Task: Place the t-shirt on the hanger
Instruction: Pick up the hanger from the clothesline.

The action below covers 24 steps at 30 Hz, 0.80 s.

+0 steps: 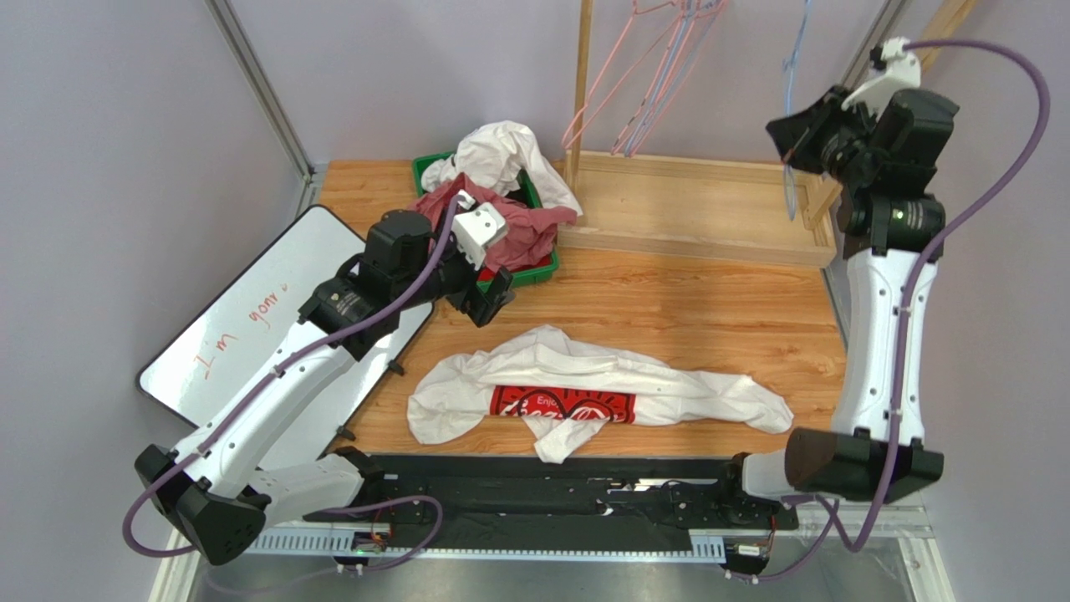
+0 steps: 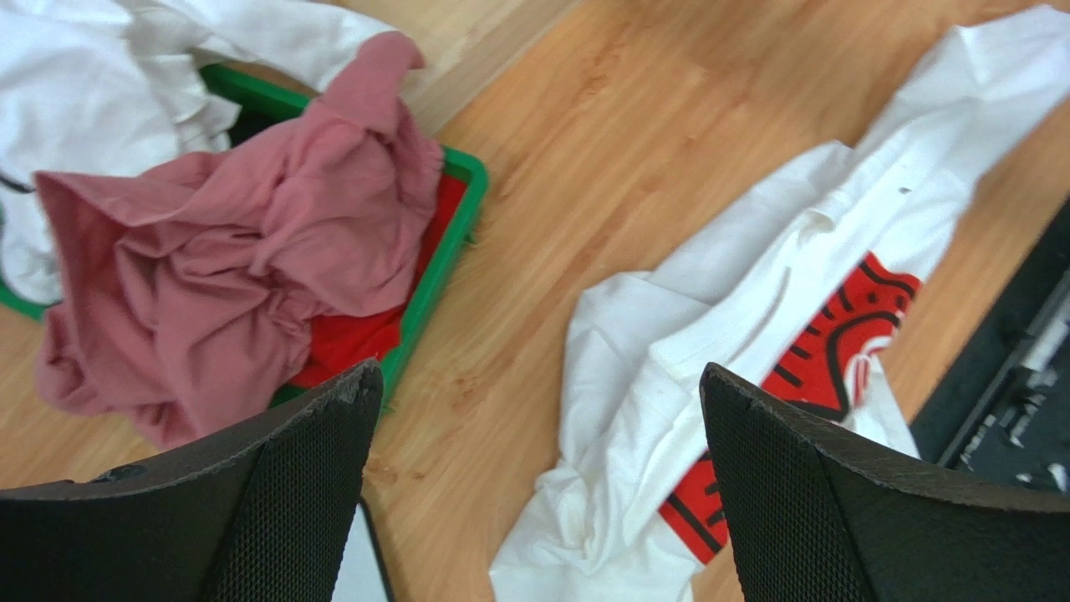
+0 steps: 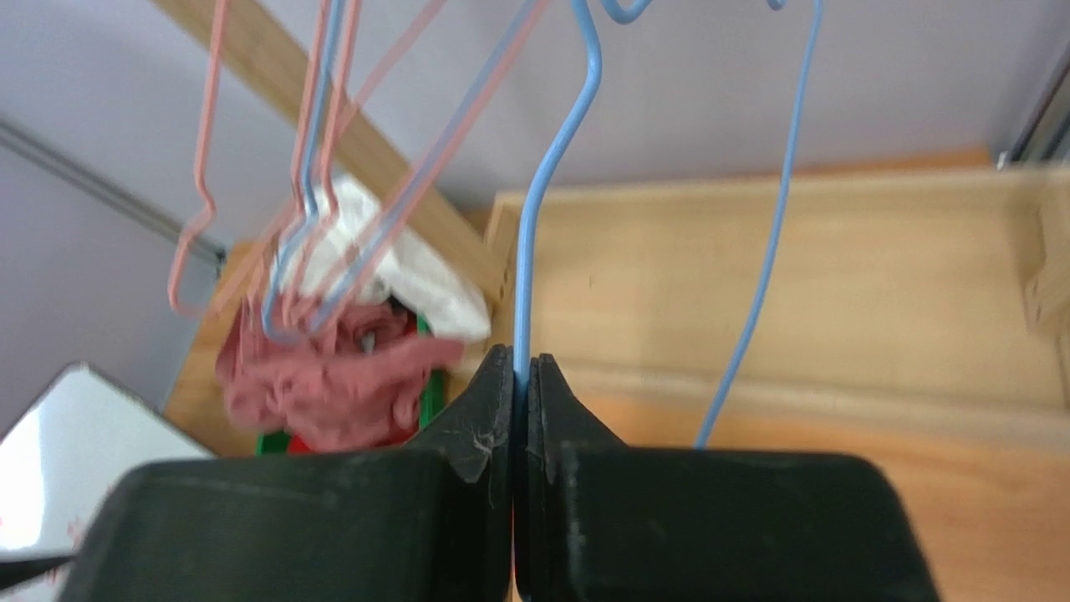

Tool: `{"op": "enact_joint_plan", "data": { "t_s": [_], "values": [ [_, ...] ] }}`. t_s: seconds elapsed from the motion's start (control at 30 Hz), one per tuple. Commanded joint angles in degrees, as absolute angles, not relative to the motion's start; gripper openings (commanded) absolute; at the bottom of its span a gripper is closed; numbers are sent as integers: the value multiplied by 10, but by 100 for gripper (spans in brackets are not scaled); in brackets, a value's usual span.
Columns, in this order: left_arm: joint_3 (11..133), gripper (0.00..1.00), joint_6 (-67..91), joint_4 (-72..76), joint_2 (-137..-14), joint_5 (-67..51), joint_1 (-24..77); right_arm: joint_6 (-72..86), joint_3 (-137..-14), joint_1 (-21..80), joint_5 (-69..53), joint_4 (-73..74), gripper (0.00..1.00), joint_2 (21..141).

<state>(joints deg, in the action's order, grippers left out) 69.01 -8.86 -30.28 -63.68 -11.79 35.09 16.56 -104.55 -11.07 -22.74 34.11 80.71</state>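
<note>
The white t-shirt (image 1: 590, 389) with its red chest print lies crumpled on the wooden table in front of the arm bases; it also shows in the left wrist view (image 2: 754, 339). The pale blue hanger (image 3: 540, 213) hangs at the back right, seen as a thin line in the top view (image 1: 789, 126). My right gripper (image 3: 520, 366) is raised high and shut on the hanger's wire; it sits at the hanger in the top view (image 1: 794, 136). My left gripper (image 2: 540, 414) is open and empty, above the table between the green basket and the shirt's left end (image 1: 492, 299).
A green basket (image 1: 543, 266) at the back left holds a pink garment (image 2: 251, 264) and a plain white garment (image 1: 509, 157). Pink and lavender hangers (image 1: 641, 75) hang from a wooden rack (image 1: 691, 207). A whiteboard (image 1: 251, 320) lies at the left.
</note>
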Motion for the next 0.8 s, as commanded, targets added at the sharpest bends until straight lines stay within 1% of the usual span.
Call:
{"op": "enact_joint_plan", "data": {
  "t_s": [0.0,0.03,0.07,0.17,0.2,0.23,0.27,0.3,0.33,0.4,0.43,0.53,0.67,0.7,0.77],
  "values": [
    [715,99,-108,-345,-651,-237,351,108,-899,-112,-278,423,0,680],
    [709,99,-112,-349,-652,-271,350,92,-879,-112,-295,441,0,638],
    [702,98,-114,-343,-650,-285,351,77,-847,-112,-307,459,0,621],
    [652,96,-105,-289,-628,-314,351,-7,-815,-112,-351,554,0,565],
    [638,96,-102,-273,-612,-317,351,-41,-807,-112,-377,621,0,556],
    [609,96,-101,-244,-604,-326,351,-111,-809,-112,-387,661,0,552],
    [595,96,-105,-230,-596,-333,351,-144,-811,-112,-402,699,0,551],
    [582,95,-107,-218,-578,-339,351,-176,-810,-112,-440,772,0,553],
    [553,94,-114,-192,-571,-351,350,-242,-809,-112,-459,805,0,555],
    [521,94,-109,-157,-541,-354,351,-309,-802,-108,-520,890,0,567],
    [491,94,-109,-123,-530,-351,351,-335,-797,-101,-532,910,0,572],
    [450,94,-134,-94,-497,-331,351,-378,-788,-63,-541,921,0,580],
    [438,93,-206,-100,-485,-327,351,-435,-780,-3,-554,947,0,612],
    [437,92,-236,-102,-484,-337,351,-443,-779,44,-547,951,0,622],
    [437,92,-258,-105,-487,-342,351,-447,-776,89,-534,955,0,648]
  ]
}}
